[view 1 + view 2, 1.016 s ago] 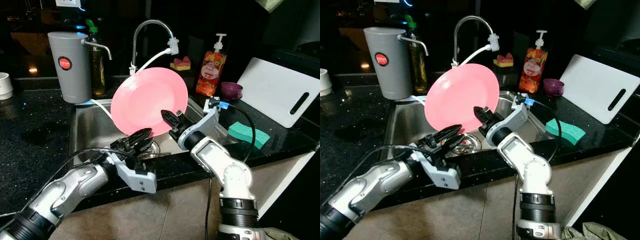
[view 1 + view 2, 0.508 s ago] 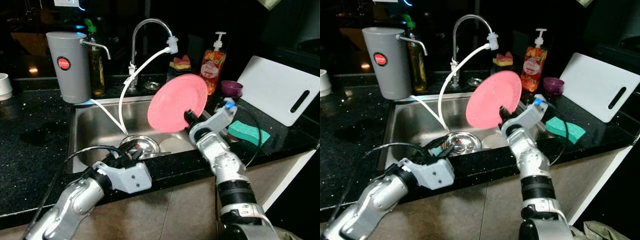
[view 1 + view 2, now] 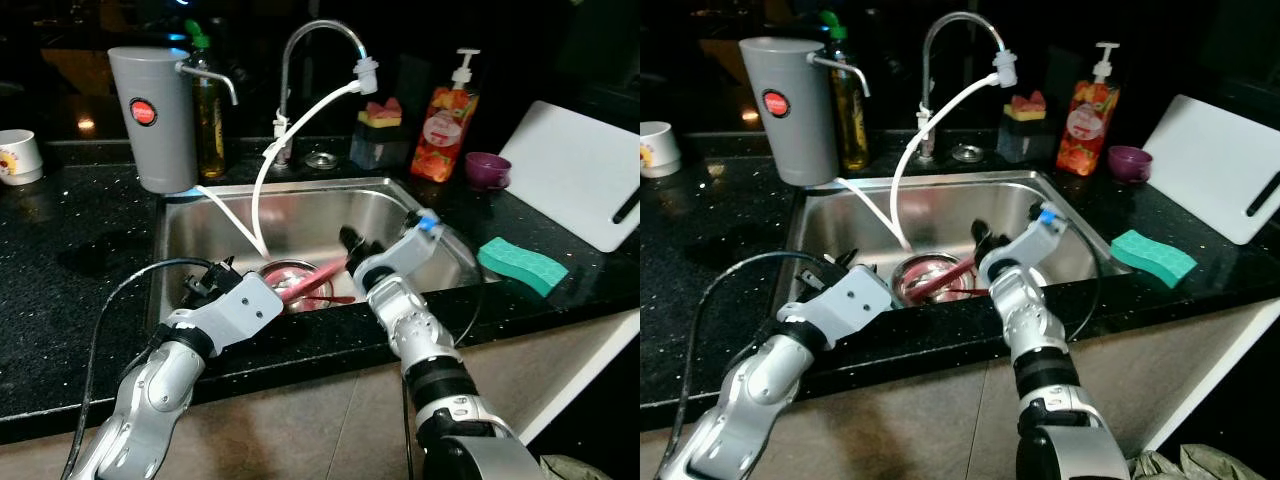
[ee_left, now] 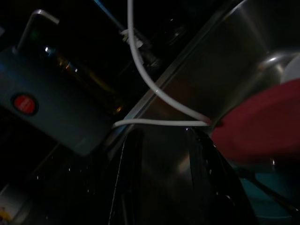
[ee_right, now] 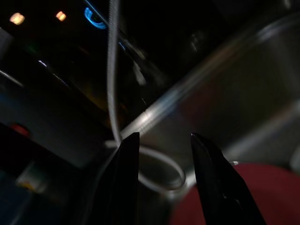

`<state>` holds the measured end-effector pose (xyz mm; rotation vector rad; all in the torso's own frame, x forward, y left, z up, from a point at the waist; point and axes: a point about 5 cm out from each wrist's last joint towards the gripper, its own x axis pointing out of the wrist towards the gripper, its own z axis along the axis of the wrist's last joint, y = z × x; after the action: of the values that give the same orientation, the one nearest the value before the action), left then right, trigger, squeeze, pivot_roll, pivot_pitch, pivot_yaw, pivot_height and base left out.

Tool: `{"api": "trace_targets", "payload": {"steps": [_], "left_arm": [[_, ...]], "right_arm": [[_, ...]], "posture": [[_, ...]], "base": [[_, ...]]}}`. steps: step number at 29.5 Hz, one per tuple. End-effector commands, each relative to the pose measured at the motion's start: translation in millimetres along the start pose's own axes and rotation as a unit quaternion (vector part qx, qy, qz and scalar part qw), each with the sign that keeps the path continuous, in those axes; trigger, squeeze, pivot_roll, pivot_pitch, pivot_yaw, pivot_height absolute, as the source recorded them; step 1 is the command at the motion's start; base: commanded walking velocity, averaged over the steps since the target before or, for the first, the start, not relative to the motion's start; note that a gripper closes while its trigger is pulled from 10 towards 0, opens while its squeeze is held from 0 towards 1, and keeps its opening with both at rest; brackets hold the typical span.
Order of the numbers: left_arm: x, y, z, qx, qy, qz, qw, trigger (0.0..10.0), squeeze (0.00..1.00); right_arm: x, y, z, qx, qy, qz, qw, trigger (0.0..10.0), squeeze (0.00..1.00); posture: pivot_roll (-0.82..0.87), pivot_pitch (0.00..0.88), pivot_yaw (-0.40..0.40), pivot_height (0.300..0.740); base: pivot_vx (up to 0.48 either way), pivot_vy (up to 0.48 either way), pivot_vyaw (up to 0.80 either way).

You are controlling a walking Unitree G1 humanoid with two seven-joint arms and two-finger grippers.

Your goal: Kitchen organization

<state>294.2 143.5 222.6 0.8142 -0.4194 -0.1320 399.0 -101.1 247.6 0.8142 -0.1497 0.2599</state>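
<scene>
Your pink plate (image 3: 312,281) sits down in the sink (image 3: 300,215), lying low and tilted across the steel bowl (image 3: 290,275) near the front wall. Judging from that, the plate-into-sink step looks done or nearly so.

Right gripper (image 3: 347,240) hangs inside the basin just right of the plate's raised edge. Right wrist view shows its two fingers (image 5: 129,164) spread with nothing between them, the plate below and clear of them. So you're released, not clamped.

Left gripper (image 3: 200,283) is at the near left rim of the sink, beside the bowl. Left wrist view shows the fingers (image 4: 126,154) apart and empty, the plate off to one side.

Left to sort, as far as I can judge: green sponge (image 3: 522,266) loose on the right counter, white cutting board (image 3: 570,185) leaning far right, purple cup (image 3: 488,167) next to the soap bottle (image 3: 447,115). White hose (image 3: 270,170) from the faucet (image 3: 318,60) trails into the basin close to the plate; watch it if you reach back in.

Grey dispenser (image 3: 152,115) stands far left, untouched.
</scene>
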Motion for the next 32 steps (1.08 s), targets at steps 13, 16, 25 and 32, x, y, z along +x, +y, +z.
{"api": "trace_targets", "payload": {"steps": [13, 16, 25, 32], "left_arm": [[9.4, -5.8, 6.9, -0.357, 0.064, 0.035, 0.931, 10.0, 0.0], [7.4, -2.5, 13.7, -0.446, 0.042, 0.022, 0.894, 10.0, 0.04], [-0.4, 3.6, 19.3, -0.482, 0.016, -0.017, 0.876, 10.0, 0.01], [2.4, 6.9, 20.4, -0.489, 0.006, -0.076, 0.869, 10.0, 0.0]], "right_arm": [[-65.7, 25.2, 43.9, -0.291, -0.125, 0.078, 0.945, 10.0, 0.0], [-83.0, 16.7, 41.6, -0.326, -0.123, 0.052, 0.936, 10.0, 0.0], [-101.9, -2.3, 49.1, -0.388, -0.133, -0.018, 0.912, 10.0, 0.0], [-108.7, -16.4, 60.8, -0.435, -0.139, -0.054, 0.888, 10.0, 0.0]], "posture": [[0.13, 0.113, -0.054, 0.74], [0.11, 0.104, -0.053, 0.74], [0.1, 0.078, -0.04, 0.74], [0.09, 0.07, -0.013, 0.74]], "base": [[0.0, 0.0, 0.0], [0.0, 0.0, 0.0], [0.0, 0.0, 0.0], [0.0, 0.0, 0.0]]}}
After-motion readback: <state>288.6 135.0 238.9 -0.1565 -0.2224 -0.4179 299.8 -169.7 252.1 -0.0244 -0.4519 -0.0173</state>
